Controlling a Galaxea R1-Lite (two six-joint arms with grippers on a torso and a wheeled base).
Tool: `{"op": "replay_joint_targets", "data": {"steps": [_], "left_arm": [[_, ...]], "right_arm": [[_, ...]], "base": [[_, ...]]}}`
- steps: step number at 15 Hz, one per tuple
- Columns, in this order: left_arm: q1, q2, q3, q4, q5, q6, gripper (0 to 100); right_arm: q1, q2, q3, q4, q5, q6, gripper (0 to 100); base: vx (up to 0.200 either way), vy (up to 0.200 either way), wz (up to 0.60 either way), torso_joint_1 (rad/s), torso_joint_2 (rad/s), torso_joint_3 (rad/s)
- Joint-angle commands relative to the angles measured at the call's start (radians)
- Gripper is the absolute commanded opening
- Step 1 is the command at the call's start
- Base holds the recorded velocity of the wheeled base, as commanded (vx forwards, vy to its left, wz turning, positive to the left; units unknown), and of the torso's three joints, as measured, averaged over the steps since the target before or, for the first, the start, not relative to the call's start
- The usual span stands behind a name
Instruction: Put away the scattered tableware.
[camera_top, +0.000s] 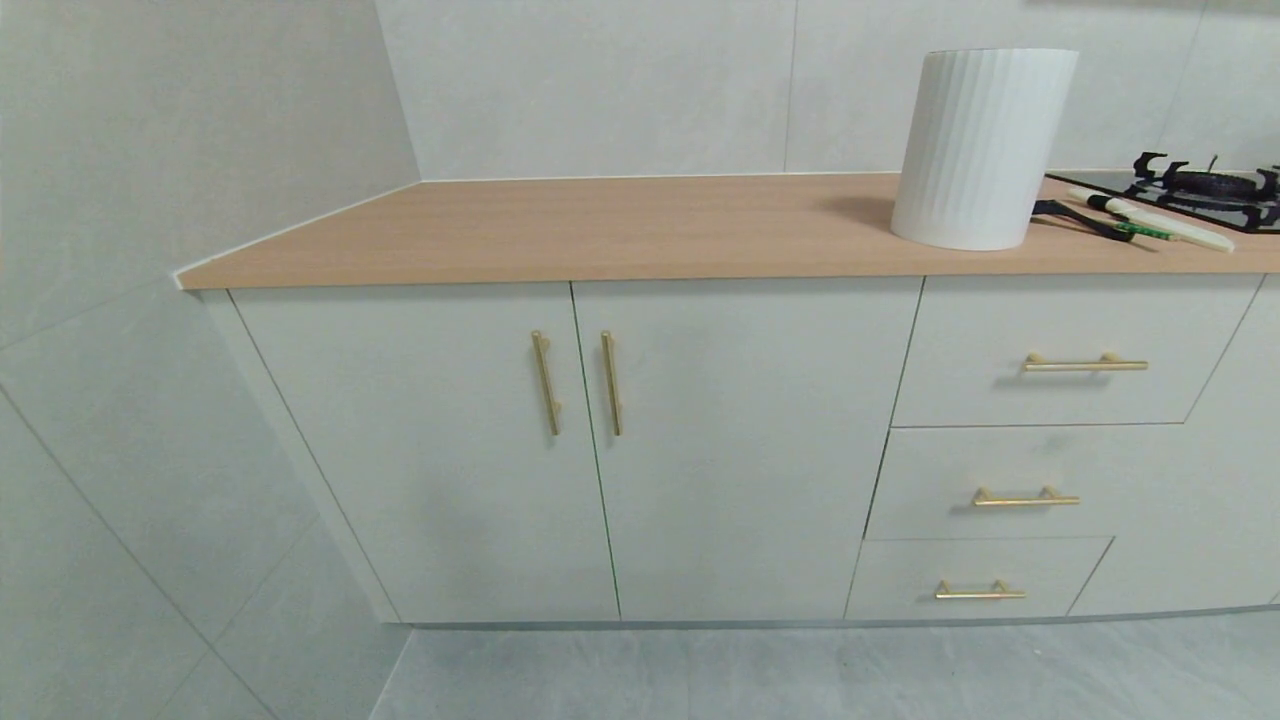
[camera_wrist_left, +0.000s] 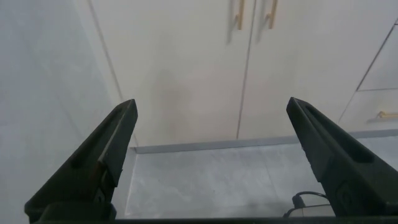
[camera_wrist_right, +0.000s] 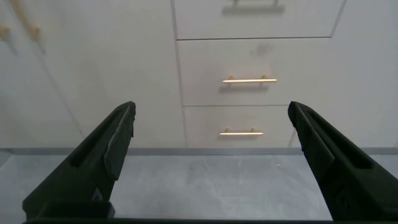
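On the wooden countertop (camera_top: 600, 230) at the right, a tall white ribbed container (camera_top: 980, 148) stands upright. Just beside it lie utensils: a pale-handled one with green marks (camera_top: 1155, 222) and a black-handled one (camera_top: 1075, 215). My left gripper (camera_wrist_left: 211, 109) hangs open low in front of the double cabinet doors (camera_wrist_left: 249, 62), nothing between its fingers (camera_wrist_left: 99, 162). My right gripper (camera_wrist_right: 211, 109) is open too, low before the drawer stack (camera_wrist_right: 249, 71), holding nothing.
A black stove grate (camera_top: 1210, 185) sits at the counter's far right. Below are two cabinet doors with gold handles (camera_top: 580, 385) and three drawers (camera_top: 1050, 420). A tiled wall (camera_top: 120, 300) closes the left side; grey floor (camera_top: 800, 670) lies in front.
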Motion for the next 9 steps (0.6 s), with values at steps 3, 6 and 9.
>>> {"op": "replay_joint_targets", "data": {"steps": [3, 6, 9], "left_arm": [[0.0, 0.001, 0.0, -0.001, 0.0, 0.001, 100], [0.0, 0.001, 0.0, -0.001, 0.0, 0.001, 100], [0.0, 0.001, 0.0, -0.001, 0.0, 0.001, 100]], "right_arm": [[0.0, 0.002, 0.0, -0.001, 0.0, 0.001, 100], [0.0, 0.002, 0.0, -0.001, -0.002, 0.004, 100], [0.0, 0.002, 0.0, -0.001, -0.002, 0.004, 100]], "base": [[0.0, -0.2, 0.0, 0.006, 0.0, 0.002], [0.0, -0.2, 0.0, 0.002, 0.0, 0.002], [0.0, -0.2, 0.0, 0.002, 0.0, 0.004]]}}
